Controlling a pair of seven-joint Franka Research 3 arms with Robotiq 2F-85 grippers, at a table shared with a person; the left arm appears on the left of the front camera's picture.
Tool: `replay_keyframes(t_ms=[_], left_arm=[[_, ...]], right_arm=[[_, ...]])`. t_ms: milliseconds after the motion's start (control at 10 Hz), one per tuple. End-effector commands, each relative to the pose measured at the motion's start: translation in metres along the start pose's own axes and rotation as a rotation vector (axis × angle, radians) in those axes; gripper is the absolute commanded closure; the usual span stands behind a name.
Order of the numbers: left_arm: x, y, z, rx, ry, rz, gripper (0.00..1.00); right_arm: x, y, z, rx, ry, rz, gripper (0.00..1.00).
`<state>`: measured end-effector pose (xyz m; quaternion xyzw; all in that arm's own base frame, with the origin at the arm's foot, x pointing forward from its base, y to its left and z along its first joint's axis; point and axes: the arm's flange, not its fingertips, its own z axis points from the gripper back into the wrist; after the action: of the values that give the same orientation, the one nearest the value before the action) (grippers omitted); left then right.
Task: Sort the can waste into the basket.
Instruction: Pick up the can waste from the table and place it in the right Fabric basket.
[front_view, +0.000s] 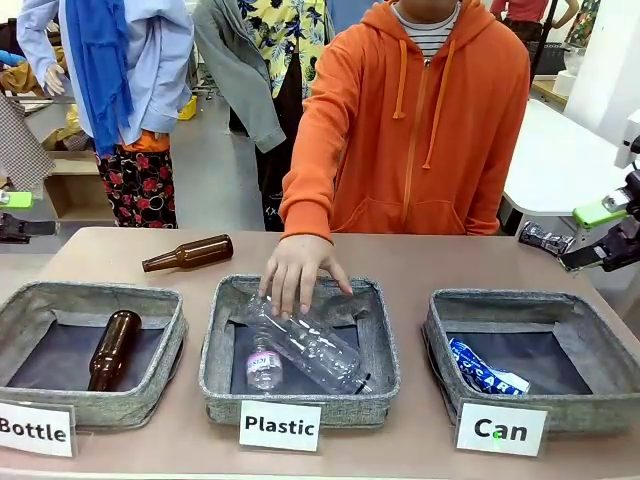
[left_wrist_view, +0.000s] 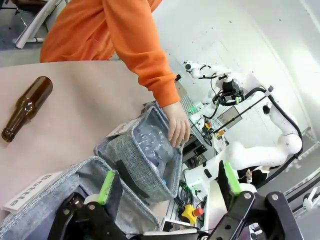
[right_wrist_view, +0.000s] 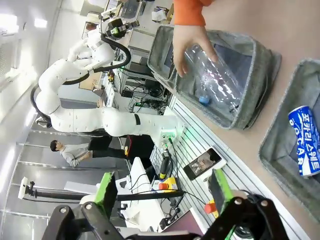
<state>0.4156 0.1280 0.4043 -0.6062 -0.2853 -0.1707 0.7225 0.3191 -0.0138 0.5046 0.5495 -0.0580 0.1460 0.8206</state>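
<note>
We see three grey fabric baskets in a row along the near edge of the table (front_view: 420, 262), each with a white sign in front. The Can basket (front_view: 440, 325) sits at the table's 4 o'clock. Inside it the blue-and-white can (front_view: 485, 370) lies dented on its side on the dark floor, toward the basket's 8 o'clock corner. The dark can (front_view: 545, 239) lies on the bare table outside that basket, at about 12 o'clock from it and near its far rim.

Our right gripper (front_view: 580, 237) hangs at the table's 3 o'clock edge, its tips high above the table and well clear of the dark can. Its jaws are spread wide and released, and in the right wrist view we see nothing between the green pads (right_wrist_view: 106, 187). Our left gripper (front_view: 35, 213) hangs at about 10 o'clock, by the table's left edge. It is likewise spread and empty, as we see in the left wrist view.

The person's hand (front_view: 297, 270) rests on a clear plastic bottle (front_view: 315, 352) lying in the Plastic basket (front_view: 215, 360) at 6 o'clock. A smaller plastic bottle (front_view: 264, 368) lies just beside it at 8 o'clock. One brown bottle (front_view: 112, 348) lies in the Bottle basket (front_view: 175, 325) at 8 o'clock. A second brown bottle (front_view: 190, 253) lies on the table at about 1 o'clock from that basket.
</note>
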Motion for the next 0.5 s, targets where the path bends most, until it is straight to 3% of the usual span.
replay_keyframes(t_ms=[0,400], left_arm=[[-0.0017,-0.0019,-0.0009,0.009,0.002,0.010,0.00],[-0.0017,-0.0019,-0.0009,0.009,0.002,0.010,0.00]], right_arm=[[-0.0015,0.0019,0.0007,0.010,0.002,0.001,0.00],[-0.0015,0.0019,0.0007,0.010,0.002,0.001,0.00]])
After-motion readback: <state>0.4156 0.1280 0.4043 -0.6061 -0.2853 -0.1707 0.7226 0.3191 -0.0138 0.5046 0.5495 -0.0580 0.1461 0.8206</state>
